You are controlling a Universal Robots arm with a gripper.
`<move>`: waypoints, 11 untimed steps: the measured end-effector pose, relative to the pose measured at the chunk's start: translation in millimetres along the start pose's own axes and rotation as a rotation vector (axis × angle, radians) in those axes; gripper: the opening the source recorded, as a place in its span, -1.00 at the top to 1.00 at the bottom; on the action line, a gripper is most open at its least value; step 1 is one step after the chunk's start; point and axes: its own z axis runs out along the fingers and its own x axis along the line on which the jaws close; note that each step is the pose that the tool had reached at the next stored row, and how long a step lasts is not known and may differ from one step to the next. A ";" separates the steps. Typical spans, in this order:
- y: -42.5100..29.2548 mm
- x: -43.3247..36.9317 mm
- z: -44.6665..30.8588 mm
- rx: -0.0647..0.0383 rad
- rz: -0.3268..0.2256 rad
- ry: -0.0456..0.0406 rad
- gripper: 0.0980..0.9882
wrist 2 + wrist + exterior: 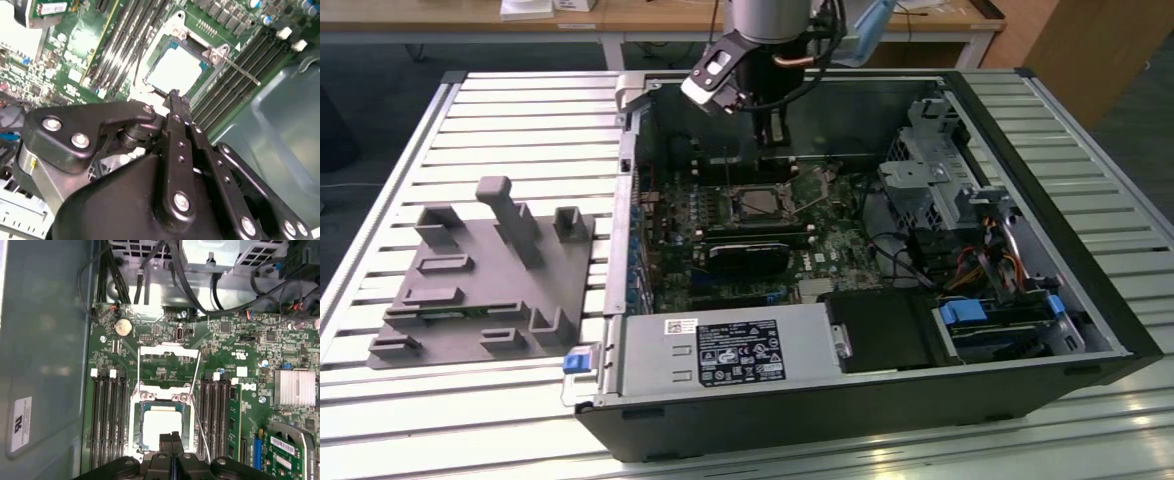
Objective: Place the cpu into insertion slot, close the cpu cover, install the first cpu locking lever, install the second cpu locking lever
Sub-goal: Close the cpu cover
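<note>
Just above the motherboard (834,260) of an open computer case (854,400), the gripper (171,437) is hovering with its fingers (176,107) pressed together, gripping nothing. The cpu (162,424) is lying pale face up in the insertion slot (142,426), right under the fingertips; contact cannot be told. The cpu cover (167,351) is standing swung open, clear of the chip, with thin locking levers (196,371) unlatched beside it.
</note>
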 end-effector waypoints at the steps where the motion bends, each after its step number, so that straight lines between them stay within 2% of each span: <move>1: -0.1 -1.8 0.1 0.000 0.000 0.0024 0.98; 4: -0.2 -7.1 0.3 0.001 0.002 0.0060 0.98; 7: 2.6 -8.3 0.5 0.006 0.002 0.0191 0.98; 9: 8.4 -8.4 0.9 0.010 0.003 0.0264 0.98; 11: 17.1 -8.6 1.5 0.013 0.003 0.0280 0.98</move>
